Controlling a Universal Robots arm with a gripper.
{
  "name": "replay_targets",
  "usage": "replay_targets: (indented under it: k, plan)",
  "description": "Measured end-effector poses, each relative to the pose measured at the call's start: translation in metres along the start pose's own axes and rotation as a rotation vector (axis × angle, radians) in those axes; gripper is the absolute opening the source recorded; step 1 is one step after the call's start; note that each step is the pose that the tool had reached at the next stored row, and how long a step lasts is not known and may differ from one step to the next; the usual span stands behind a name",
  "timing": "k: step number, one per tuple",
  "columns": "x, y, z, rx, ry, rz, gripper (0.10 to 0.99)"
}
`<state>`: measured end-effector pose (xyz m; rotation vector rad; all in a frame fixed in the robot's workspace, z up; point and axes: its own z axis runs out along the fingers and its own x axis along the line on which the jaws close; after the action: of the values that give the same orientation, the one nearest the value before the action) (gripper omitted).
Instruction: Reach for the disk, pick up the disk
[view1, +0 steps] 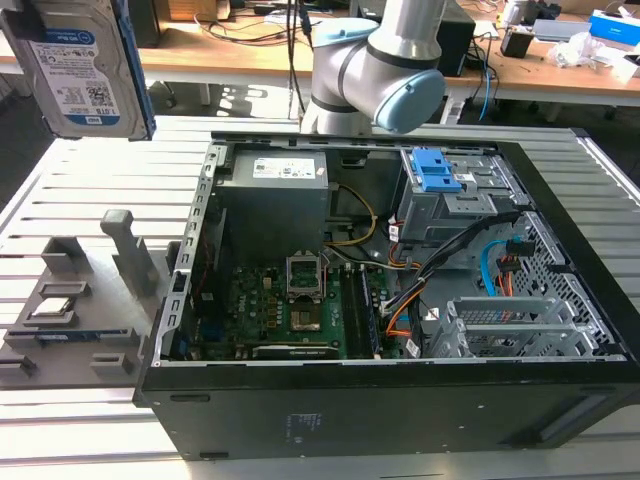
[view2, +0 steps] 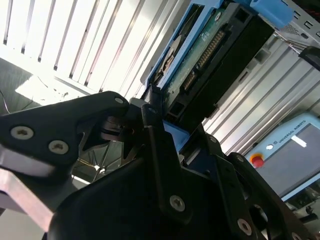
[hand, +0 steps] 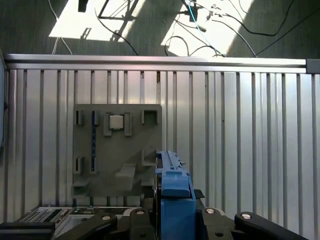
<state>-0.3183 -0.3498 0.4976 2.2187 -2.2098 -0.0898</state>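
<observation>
end effector (hand: 176, 197) is clamped on the disk (view1: 85, 70) by one edge, high over the bench (view1: 60, 180), so I reckon any slip could drop it

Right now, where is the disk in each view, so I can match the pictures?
Exterior view: the disk hangs high at the exterior view's left, label facing the camera.
Second wrist view: the disk's circuit-board side, against the slatted table.
First wrist view: the disk edge-on, blue rail beside the grey fixture.
Shared landmark: the slatted table.
</observation>
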Motion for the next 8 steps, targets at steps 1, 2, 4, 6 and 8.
replay_targets:
  k: [1, 2, 4, 6, 8]
  plan:
    - [-0.0001, -0.0085, -0.0004, -0.001, 0.0, 0.0, 0.369]
    - [-0.0002, -0.0124, -0.0005, -0.001, 0.0, 0.0, 0.369]
    - [-0.0002, -0.021, -0.001, -0.002, 0.0, 0.0, 0.369]
    - [-0.0003, -0.0301, -0.0014, -0.002, 0.0, 0.0, 0.369]
    - [-0.0006, -0.0468, -0.0022, -0.004, 0.0, 0.0, 0.369]
